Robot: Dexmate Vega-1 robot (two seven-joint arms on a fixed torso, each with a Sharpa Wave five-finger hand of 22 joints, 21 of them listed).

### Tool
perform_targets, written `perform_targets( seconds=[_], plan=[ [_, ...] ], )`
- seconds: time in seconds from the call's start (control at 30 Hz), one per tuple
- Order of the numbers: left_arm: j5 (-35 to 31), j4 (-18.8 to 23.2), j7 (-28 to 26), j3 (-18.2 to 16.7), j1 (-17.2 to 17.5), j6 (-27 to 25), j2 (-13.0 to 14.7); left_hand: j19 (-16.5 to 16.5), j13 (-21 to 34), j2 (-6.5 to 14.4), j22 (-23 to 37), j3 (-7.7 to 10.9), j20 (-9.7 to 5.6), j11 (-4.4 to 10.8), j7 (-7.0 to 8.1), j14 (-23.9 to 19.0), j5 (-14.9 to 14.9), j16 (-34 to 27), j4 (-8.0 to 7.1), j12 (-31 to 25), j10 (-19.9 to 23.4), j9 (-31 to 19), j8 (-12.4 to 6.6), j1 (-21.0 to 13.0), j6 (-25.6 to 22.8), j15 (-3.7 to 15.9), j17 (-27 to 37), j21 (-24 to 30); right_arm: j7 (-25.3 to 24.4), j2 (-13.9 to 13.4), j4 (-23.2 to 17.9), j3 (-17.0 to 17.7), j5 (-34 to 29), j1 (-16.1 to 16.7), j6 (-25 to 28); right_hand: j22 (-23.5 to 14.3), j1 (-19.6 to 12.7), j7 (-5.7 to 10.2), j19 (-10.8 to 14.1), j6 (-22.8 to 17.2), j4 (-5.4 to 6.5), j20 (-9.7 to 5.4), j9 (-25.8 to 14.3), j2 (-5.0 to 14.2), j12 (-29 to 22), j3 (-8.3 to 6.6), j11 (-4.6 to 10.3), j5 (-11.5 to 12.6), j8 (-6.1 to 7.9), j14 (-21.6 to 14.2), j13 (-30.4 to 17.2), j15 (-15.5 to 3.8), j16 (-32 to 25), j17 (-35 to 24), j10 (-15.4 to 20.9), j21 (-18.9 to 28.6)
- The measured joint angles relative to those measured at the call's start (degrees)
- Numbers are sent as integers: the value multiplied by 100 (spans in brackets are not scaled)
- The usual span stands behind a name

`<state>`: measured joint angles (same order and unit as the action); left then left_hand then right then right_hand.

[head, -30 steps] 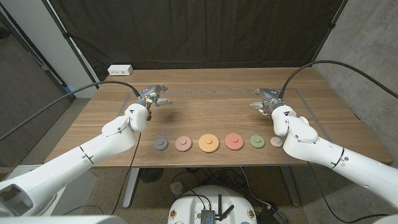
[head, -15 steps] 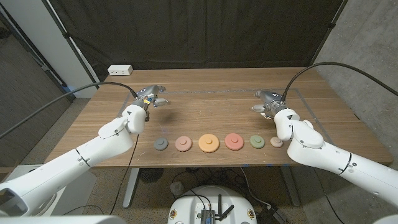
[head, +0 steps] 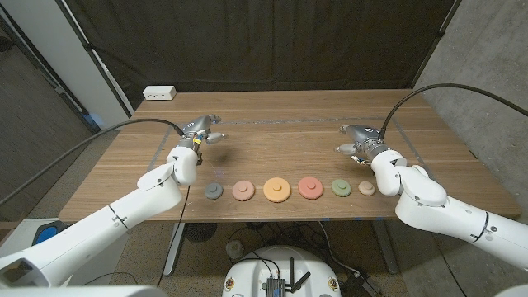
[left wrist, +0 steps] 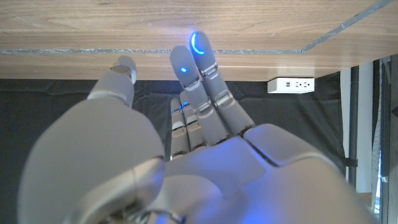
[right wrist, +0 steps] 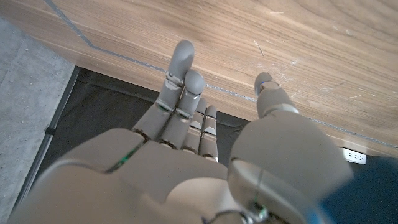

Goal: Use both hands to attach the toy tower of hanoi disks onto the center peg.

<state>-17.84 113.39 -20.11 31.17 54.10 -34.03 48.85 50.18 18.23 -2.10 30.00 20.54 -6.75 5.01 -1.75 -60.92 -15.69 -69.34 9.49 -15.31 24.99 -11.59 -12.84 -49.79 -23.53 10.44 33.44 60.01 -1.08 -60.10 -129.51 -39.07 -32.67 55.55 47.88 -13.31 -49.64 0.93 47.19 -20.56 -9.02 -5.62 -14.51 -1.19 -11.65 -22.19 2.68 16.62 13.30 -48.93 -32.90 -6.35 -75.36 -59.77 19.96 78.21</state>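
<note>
Coloured disks [head: 289, 189] row, nearer table edge than both hands' fingers [head: 216, 136].

disks [head: 289, 189] in row along table [head: 289, 136] front edge, between both hands

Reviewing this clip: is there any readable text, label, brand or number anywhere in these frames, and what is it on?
None is readable.
White power strip at the table's far edge: sockets show, but any marking is too small to read.
Disks in the row near the front edge, such as the orange disk: plain, no print visible.
Left hand and right hand: no labels seen; the blue glow on the left hand's fingers is a light, not text.
</note>
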Motion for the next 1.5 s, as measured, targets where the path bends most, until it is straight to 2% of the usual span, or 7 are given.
perform_targets(
  seconds=[0.37, 0.83, 1.2, 1.5],
  plan=[
    [61, 119, -47, -104, 187, 27, 129, 0, 27, 0, -27, -31, 0, 0, -1, -31, 0, 0, -31, 0, 60, 0, 0, 0, -60, 31, -26, 0, -59, -181, -361, 202, -44, 468, 144, 54, 0, 0, 0, 0, 1, 0, 1, 0, 0, 47, 41, 0, 0, -55, 21, 10, -29, -70, 42, 83],
    [109, 209, -1, -208, 243, 89, 278, -1, 26, 0, -54, -72, 0, 0, -1, -30, 0, -45, -25, 0, 60, 0, 0, 0, -60, 31, -79, 60, 4, -409, -815, 342, -101, 854, 469, 122, 0, 29, -102, 155, -24, 20, 1, 0, 44, 71, 111, 0, -60, 0, 52, 21, 40, -17, -75, 126],
    [150, 116, -20, -257, 226, 258, 279, -1, 54, 23, -80, -79, 0, -41, -31, -30, 0, -45, -31, 0, 102, 1, 0, -23, -92, 31, -98, 82, 89, -546, -1063, 353, -126, 995, 623, 162, 0, -2, -102, 248, -17, 20, 1, 0, 43, 113, 70, 0, -83, 52, 78, 31, 92, 54, -115, 149],
    [160, 0, -54, -277, 170, 453, 252, -1, 53, 38, -79, -78, 0, -53, -6, -30, -22, -88, -31, 0, 113, -7, 0, -38, -116, 31, -106, 103, 182, -552, -1221, 180, -281, 1037, 757, 187, 0, -2, -134, 309, -8, 52, 1, 0, 43, 134, 70, 0, -83, 51, 104, 31, 133, 89, -114, 170]
  ],
)
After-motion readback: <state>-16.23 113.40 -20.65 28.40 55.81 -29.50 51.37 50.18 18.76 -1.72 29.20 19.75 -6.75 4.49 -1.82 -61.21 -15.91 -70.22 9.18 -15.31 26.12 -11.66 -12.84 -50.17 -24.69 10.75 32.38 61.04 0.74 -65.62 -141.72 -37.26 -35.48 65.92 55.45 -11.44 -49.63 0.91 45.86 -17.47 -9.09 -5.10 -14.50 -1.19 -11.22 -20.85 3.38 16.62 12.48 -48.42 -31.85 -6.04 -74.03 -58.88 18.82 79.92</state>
